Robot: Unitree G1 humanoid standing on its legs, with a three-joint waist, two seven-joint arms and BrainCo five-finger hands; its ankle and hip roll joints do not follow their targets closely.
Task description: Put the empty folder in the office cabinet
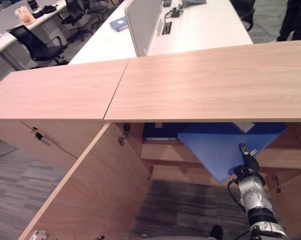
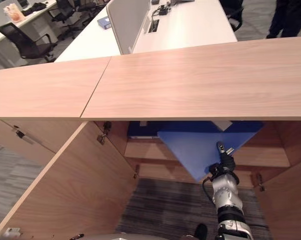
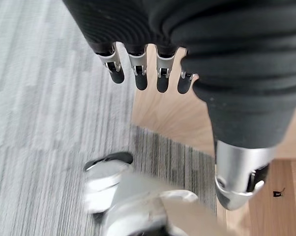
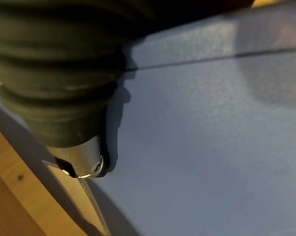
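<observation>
The blue folder (image 1: 215, 150) lies flat and tilted at the mouth of the open wooden cabinet (image 1: 190, 85), its far edge under the cabinet top and above the inner shelf (image 1: 160, 151). My right hand (image 1: 247, 161) comes up from below at the folder's near corner. Its thumb (image 4: 84, 162) presses on the blue cover (image 4: 212, 147) and the fingers are hidden beneath it. My left hand (image 3: 140, 73) hangs over the carpet beside a wooden panel, fingers straight and holding nothing.
The cabinet's left door (image 1: 90, 190) swings wide toward me and the right door (image 1: 295, 200) stands open too. Another blue item (image 1: 158, 131) lies deep on the shelf. Behind the cabinet are white desks (image 1: 205, 30), office chairs (image 1: 35, 45) and a person's legs (image 1: 295, 20).
</observation>
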